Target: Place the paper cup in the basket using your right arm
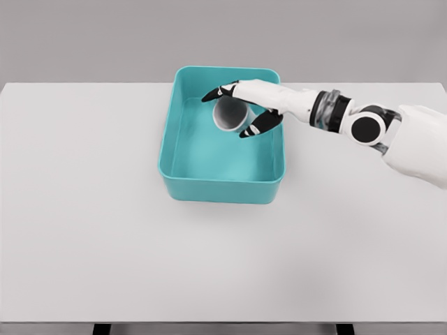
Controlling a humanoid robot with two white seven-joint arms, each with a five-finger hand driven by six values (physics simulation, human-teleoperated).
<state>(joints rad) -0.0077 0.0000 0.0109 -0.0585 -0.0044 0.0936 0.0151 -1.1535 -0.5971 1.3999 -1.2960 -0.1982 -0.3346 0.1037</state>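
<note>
A teal rectangular basket (222, 185) sits on the white table, a little behind its middle. My right hand (237, 112) reaches in from the right and hovers over the basket's far half. Its fingers are curled around a white paper cup (229, 116), which lies tilted on its side with the open mouth facing the camera. The cup hangs inside the basket's outline, above its floor. The black fingertips (260, 125) show on both sides of the cup. The left arm is out of view.
The white table (98, 223) spreads wide to the left and front of the basket. My right forearm (363, 125) crosses above the table's right rear part.
</note>
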